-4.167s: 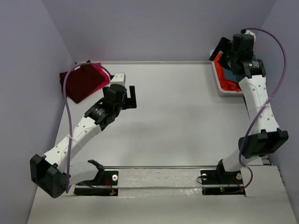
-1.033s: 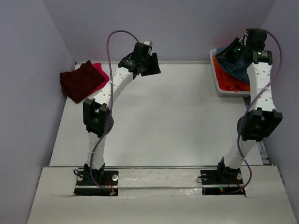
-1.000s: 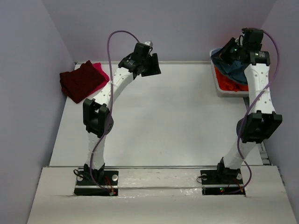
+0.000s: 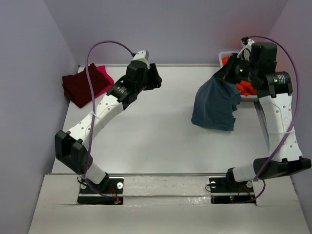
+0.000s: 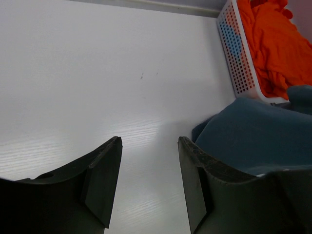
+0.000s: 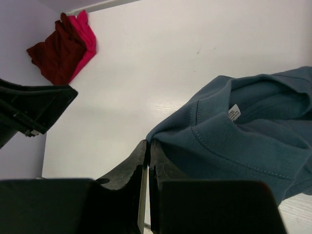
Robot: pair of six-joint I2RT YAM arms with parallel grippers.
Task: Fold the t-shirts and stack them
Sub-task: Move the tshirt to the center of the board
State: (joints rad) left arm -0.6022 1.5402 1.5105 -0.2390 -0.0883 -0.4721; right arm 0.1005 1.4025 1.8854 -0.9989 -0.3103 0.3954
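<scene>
Cloth has come out of the tub [image 5: 234, 53]: a second ago the slate teal-blue shirt [image 4: 214, 105] was bunched up against the right gripper [image 6: 147, 146] above the tub's rim, and now it hangs below and inboard of that gripper, over the table [image 4: 146, 136]. The right gripper's fingers are pressed together on a pinch of fabric just beside the neckline. Whether the lowest fold touches the table cannot be told. The left arm has risen a little, and the left gripper [image 5: 148, 146] now faces the shirt across bare tabletop, fingers apart, empty, and well apart from the cloth. As a judgement, the picking step is done for this shirt and spreading it flat comes next, probably with the left gripper taking a second corner. The orange shirt [image 5: 273, 44] lies heaped in the tub behind the right gripper, so at least one more round remains. The maroon shirt [image 4: 80, 87] and pink shirt [image 4: 103, 74] sit stacked off the left gripper's outer side. The teal shirt looks like a soft knit with a ribbed collar and a small white tag inside the neck. It droops in loose, crumpled folds, and no sleeve can be clearly made out.
</scene>
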